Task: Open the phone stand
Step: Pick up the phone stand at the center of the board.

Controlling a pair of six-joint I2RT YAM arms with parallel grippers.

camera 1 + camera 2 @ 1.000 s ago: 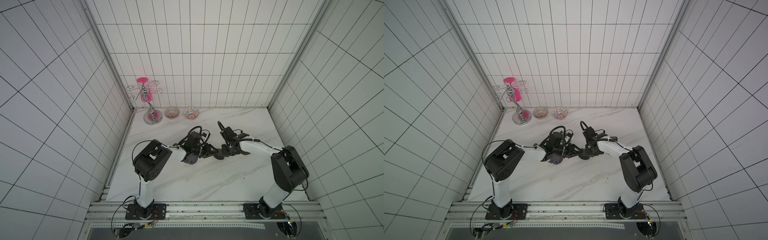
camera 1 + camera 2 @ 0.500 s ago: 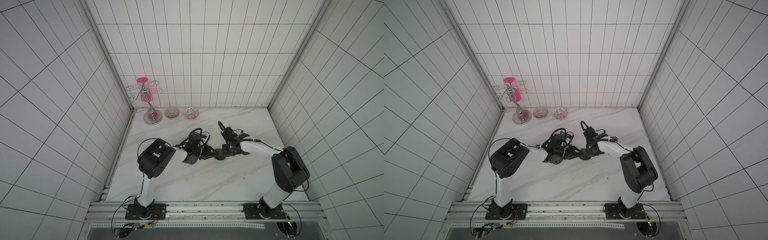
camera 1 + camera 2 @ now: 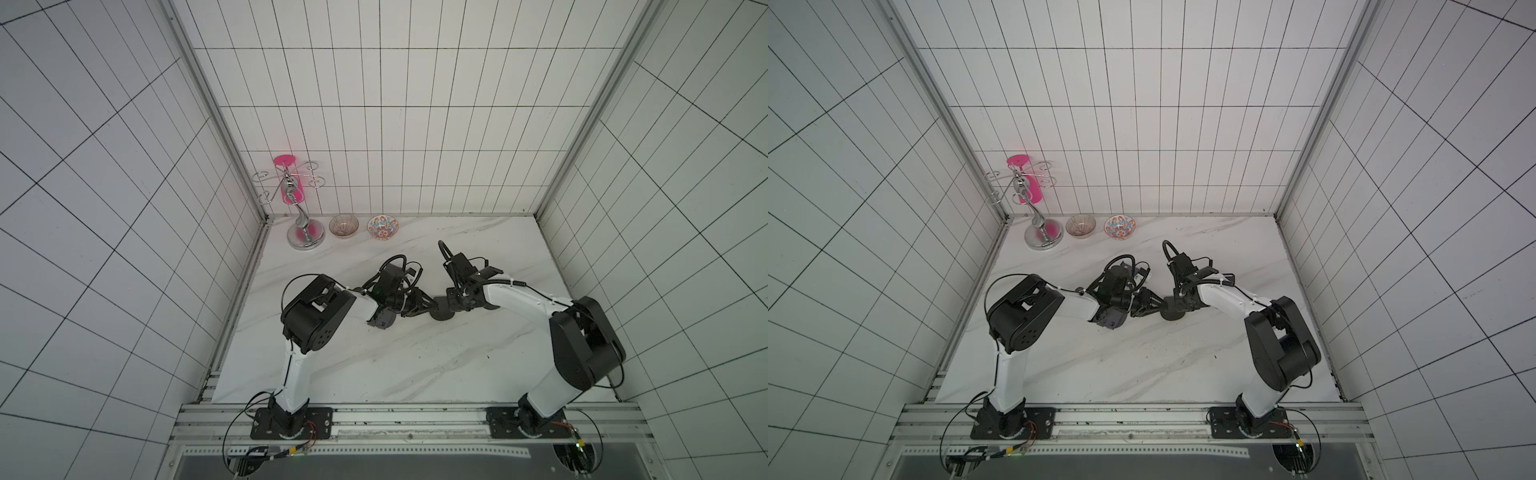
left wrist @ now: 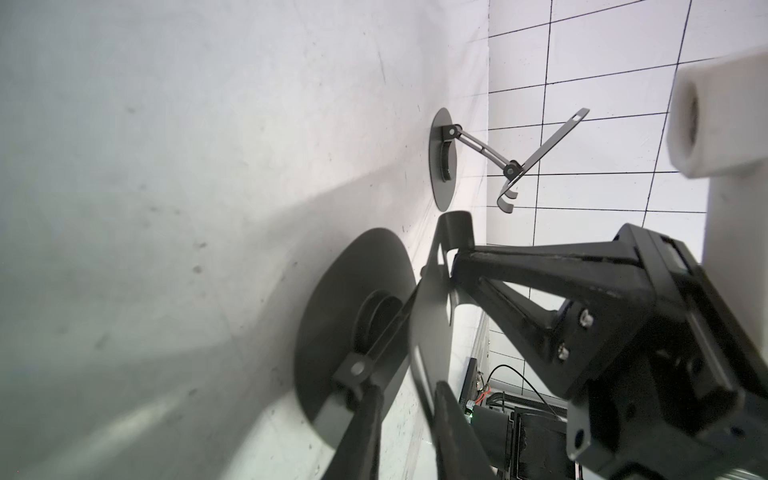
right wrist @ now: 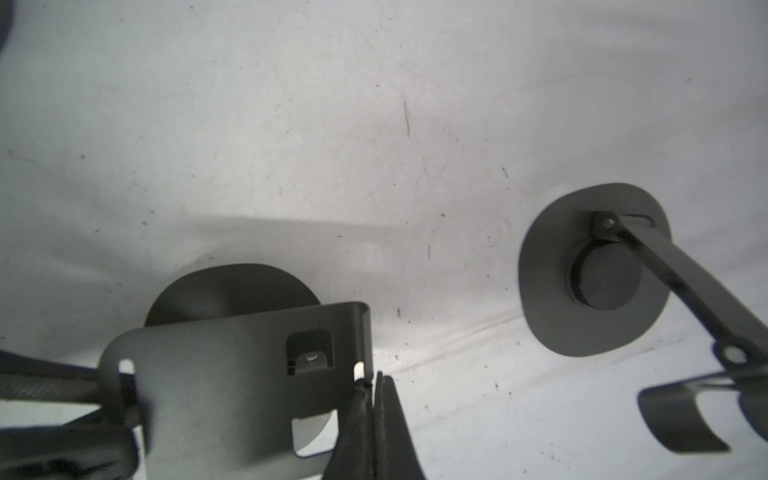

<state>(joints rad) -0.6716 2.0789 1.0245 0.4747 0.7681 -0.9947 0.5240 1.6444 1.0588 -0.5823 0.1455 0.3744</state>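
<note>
Stand [image 3: 441, 312] mid-table between the arms, plate [image 5: 232, 374] tilted up. Right gripper [image 5: 370, 399] pinched tight on the plate's edge; left gripper [image 4: 403, 388] jaws part-way apart around the hinge end, can't tell if clamped. Second stand [image 5: 590, 270] sits open just right of it.

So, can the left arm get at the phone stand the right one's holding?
Likely yes: left gripper is open at that phone stand's base hinge; right gripper pinches only its plate edge.

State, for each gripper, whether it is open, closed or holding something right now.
Left gripper: open, fingers either side of the black metal phone stand, at its lower end.
Right gripper: closed on that stand's plate edge.
</note>
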